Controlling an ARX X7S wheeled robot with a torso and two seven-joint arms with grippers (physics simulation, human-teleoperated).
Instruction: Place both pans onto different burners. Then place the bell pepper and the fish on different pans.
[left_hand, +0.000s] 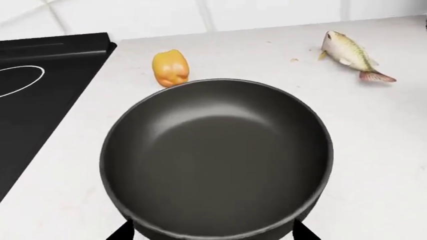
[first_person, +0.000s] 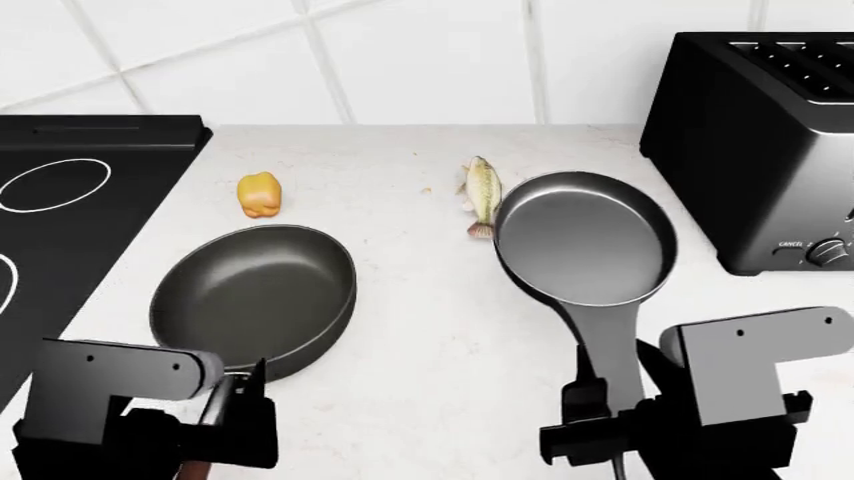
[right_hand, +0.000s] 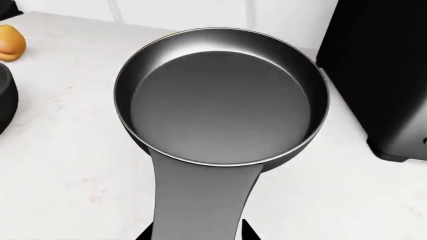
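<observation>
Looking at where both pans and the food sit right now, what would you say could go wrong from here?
The fish lies against the smaller pan's rim, so moving that pan may drag it. Its route to the cooktop crosses the larger pan and the bell pepper, risking a bump. Each gripper, left and right, sits at a handle end, so a pan may tilt.

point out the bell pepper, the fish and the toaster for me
bell pepper (first_person: 260, 194), head view, middle of its yellow-orange body
fish (first_person: 479, 188), head view, mid-body, just left of the smaller pan's rim
toaster (first_person: 747, 140), head view, its black front face
</observation>
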